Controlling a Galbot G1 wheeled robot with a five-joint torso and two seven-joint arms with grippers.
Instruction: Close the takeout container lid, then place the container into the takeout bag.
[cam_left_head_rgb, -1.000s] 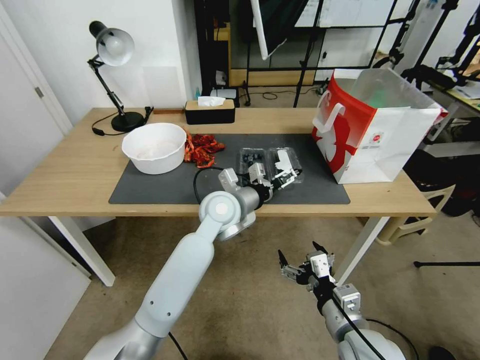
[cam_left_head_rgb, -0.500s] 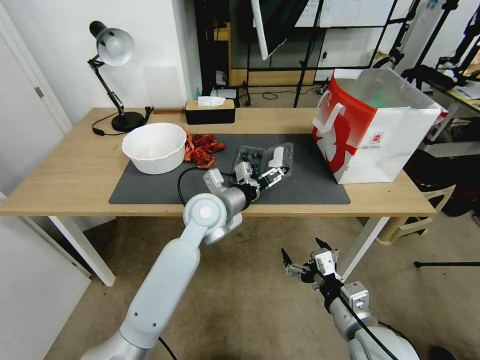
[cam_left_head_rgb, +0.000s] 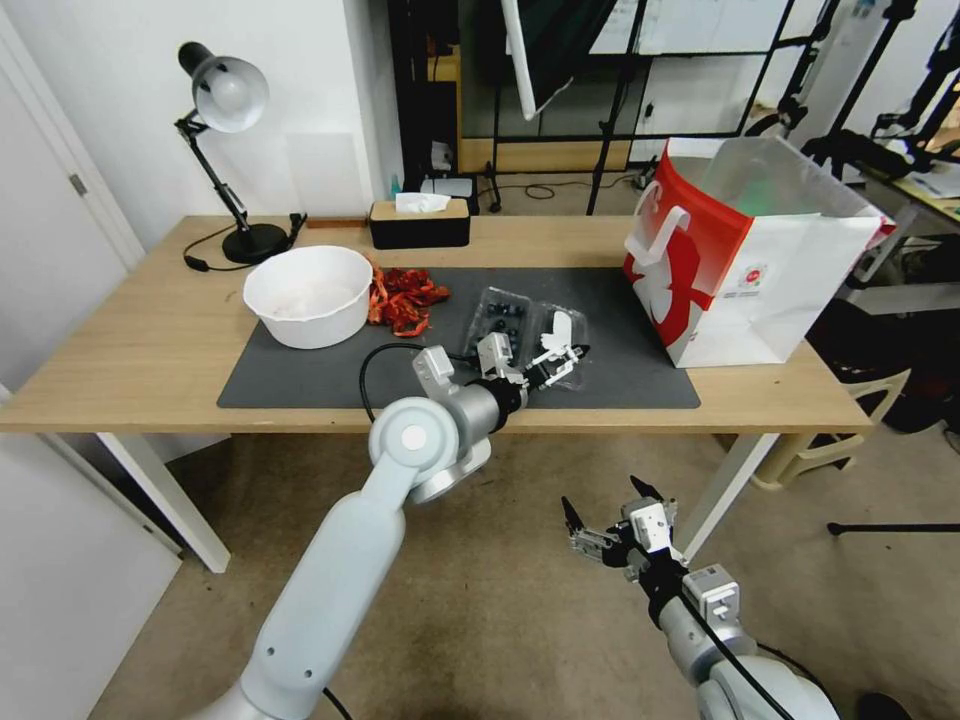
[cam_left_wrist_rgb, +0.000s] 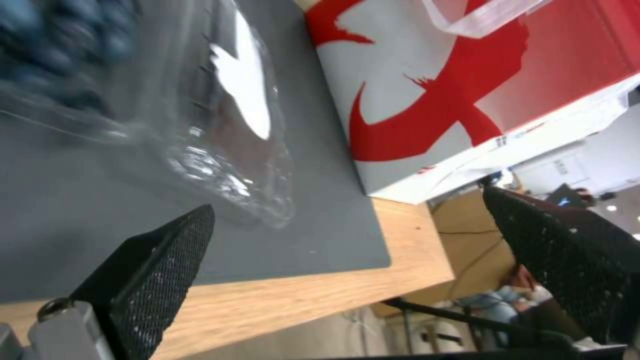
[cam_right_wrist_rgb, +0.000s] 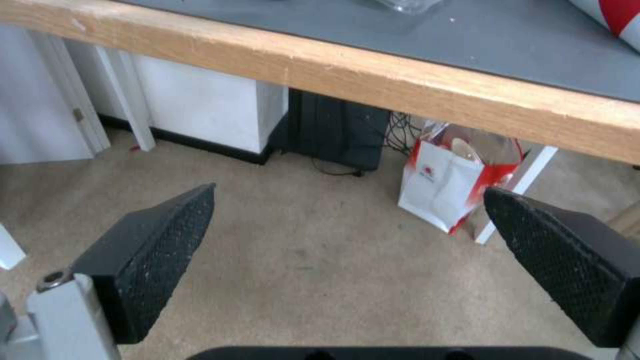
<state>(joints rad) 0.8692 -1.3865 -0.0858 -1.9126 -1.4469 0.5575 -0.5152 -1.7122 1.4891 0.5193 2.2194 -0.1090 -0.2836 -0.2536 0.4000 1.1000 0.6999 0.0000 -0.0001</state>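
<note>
clear crinkled lid (cam_left_head_rgb: 557, 331), hinged open

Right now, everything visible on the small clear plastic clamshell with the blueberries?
The small clear plastic clamshell container lies open and flat on the dark grey mat, between the white bowl and the red-and-white paper bag. Its tray half holds dark blueberries. The hinged clear lid, folded out toward the bag, carries a white sticker. The plastic looks thin, glossy and crinkled. The left gripper hovers open above the container's near edge, not touching it.
</note>
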